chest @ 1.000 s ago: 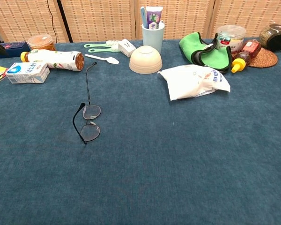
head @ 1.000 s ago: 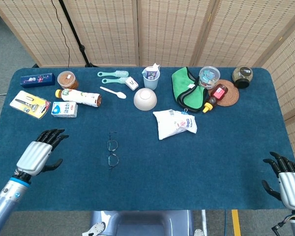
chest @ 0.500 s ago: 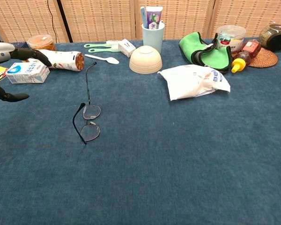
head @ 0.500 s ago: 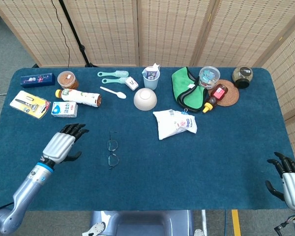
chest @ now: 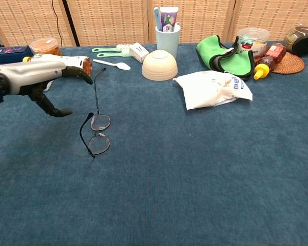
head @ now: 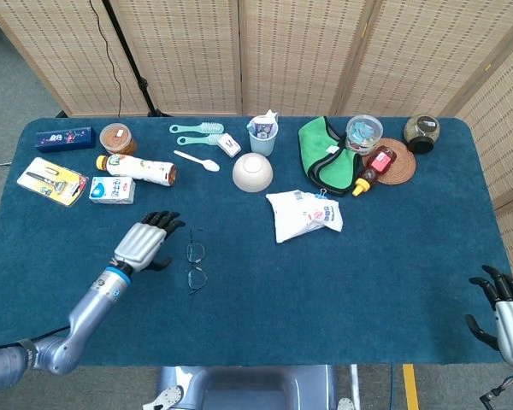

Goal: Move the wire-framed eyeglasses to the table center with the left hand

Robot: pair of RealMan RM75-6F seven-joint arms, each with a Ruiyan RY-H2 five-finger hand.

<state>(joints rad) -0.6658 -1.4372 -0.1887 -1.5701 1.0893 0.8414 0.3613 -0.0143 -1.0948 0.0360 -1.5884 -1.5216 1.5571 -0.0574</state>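
Setting: blue carpeted table (head: 393, 282) before woven cane screens (head: 291, 51).

Wire-framed eyeglasses (head: 196, 266): flat on the cloth, left of the table's middle, one temple pointing toward the far edge, the other alongside the lenses; nothing touches them.

Left hand (head: 145, 242): just left of the eyeglasses, close but apart from them; fingers extended and parted, thumb lowered away from them, holding nothing. In the chest view the hand (chest: 38, 77) hangs above the cloth with its dark fingertips near the end of one temple.

Right hand (head: 506, 309): at the near right corner of the table, well apart from everything; fingers spread, holding nothing.

Far row, left to right: blue box (head: 65, 137), brown-lidded jar (head: 116, 137), razor pack (head: 52, 181), small milk carton (head: 112, 190), bottle lying on its side (head: 137, 169), two mint-green brushes (head: 197, 133), white spoon (head: 197, 161), cup holding toothpaste (head: 262, 135), upturned cream bowl (head: 252, 172), green cloth (head: 327, 155), white packet (head: 303, 214), round clear tub (head: 363, 133), small sauce bottle (head: 373, 168) on a woven mat (head: 401, 169), dark jar (head: 421, 132)
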